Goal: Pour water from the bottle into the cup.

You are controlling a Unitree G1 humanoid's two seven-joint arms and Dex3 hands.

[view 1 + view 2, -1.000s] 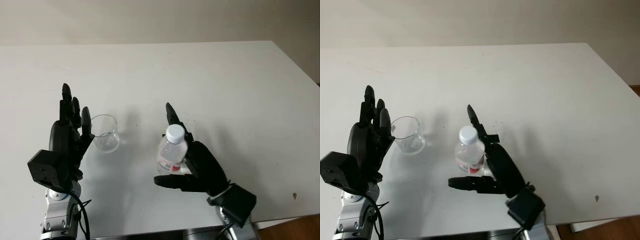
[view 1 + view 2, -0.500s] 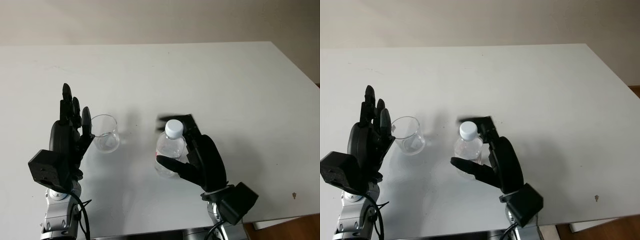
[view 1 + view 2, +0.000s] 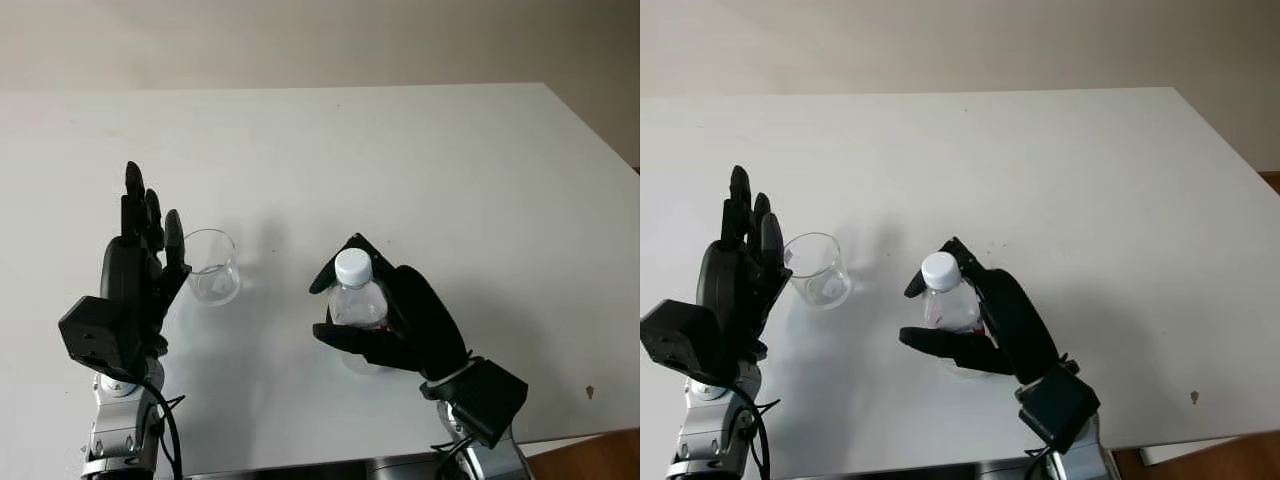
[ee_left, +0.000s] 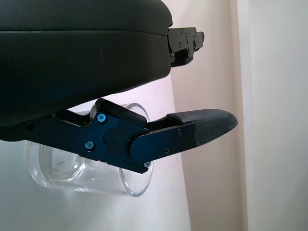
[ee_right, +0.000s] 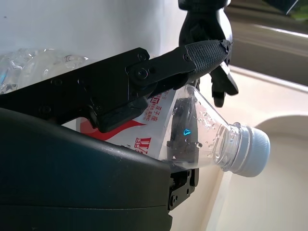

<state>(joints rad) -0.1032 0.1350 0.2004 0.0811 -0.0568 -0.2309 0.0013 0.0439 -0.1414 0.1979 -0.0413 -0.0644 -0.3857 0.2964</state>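
The right hand (image 3: 385,320) is wrapped around the bottle (image 3: 352,300), fingers curled round its body below the white cap (image 3: 352,266), with the thumb crossing in front. The bottle stands near the front edge of the bench (image 3: 420,160), about midway along it, and the right wrist view shows the red label under the fingers and droplets inside the clear neck. Whether its base is touching the bench cannot be told.

The step in hand looks like securing the grasp before pouring. The cap is on, but the next move is probably lifting the bottle as it is, then carrying it toward the cup and tipping the neck over the rim.

The left hand (image 3: 140,270) is open and stands just beside the cup (image 3: 209,266), on the side nearer the bench's left edge; the left wrist view shows the clear glass close behind a finger, not gripped. The cup is upright and looks empty, near the bottle but apart from it.

The bench is plain white. Beyond its far edge is a pale wall, and brown floor shows past the front right corner.
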